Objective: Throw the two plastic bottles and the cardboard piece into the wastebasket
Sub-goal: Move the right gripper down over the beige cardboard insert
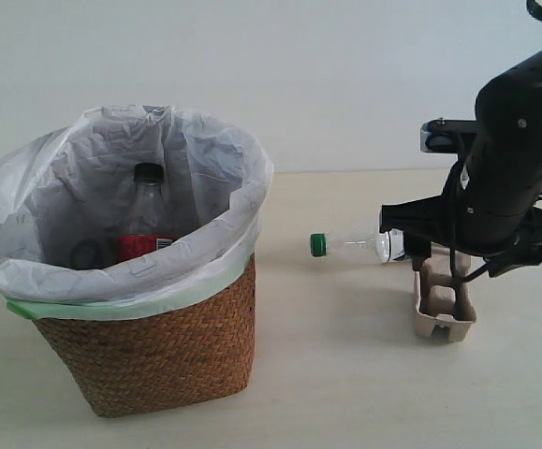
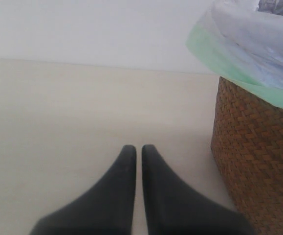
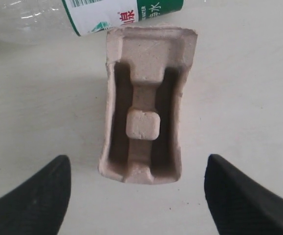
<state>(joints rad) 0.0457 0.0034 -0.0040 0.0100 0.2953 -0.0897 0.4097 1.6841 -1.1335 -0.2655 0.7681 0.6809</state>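
Going for the cardboard piece (image 3: 143, 98) now, lying on the table (image 1: 345, 374) just beside the green-cap bottle (image 1: 355, 245); black-cap bottle (image 1: 146, 210) already sitting in the wastebasket (image 1: 158, 346). Hovering right gripper (image 3: 137, 159) over it, jaws spread wide, touching nothing. Needing descent, then closing. Parking left gripper (image 2: 139, 147) beside wastebasket, jaws pressed together, empty.

Black-cap btl (image 1: 145, 213) stands in wastebasket (image 1: 158, 348); green-cap btl (image 1: 355, 246) lies on table (image 1: 345, 393) nr cardboard piece (image 1: 445, 313).
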